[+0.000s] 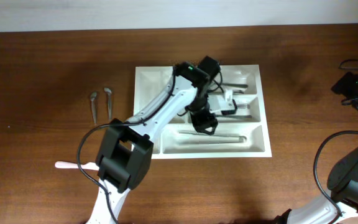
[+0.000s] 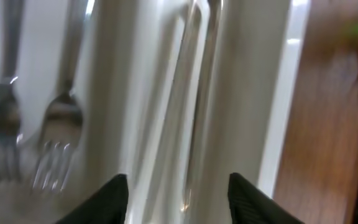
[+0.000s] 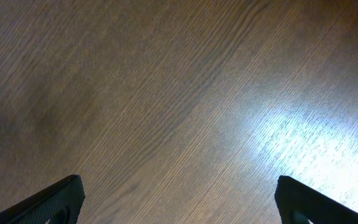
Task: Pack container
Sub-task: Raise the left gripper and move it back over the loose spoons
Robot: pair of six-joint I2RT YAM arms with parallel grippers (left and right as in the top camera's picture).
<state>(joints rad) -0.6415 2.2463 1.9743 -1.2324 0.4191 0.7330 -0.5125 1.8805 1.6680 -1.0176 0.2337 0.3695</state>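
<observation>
Pictured at mid-bench (image 1: 42, 62): the container (image 1: 229, 152), white and five-bayed, with the left claw (image 2: 178, 186) poised over its long front bay, fingers parted, nothing between them. Inside that bay, one long silver piece (image 2: 194, 106), perhaps two, laid lengthwise to suit the narrow slot. In the bay alongside, two forks (image 2: 58, 134), like with like. Left of the container, two spoons (image 1: 100, 102) unpacked; nearer the arm's base, one pale utensil (image 1: 67, 165). Well right of the container, right claw (image 3: 179, 199) spread open over bare wood, seemingly parked clear.
</observation>
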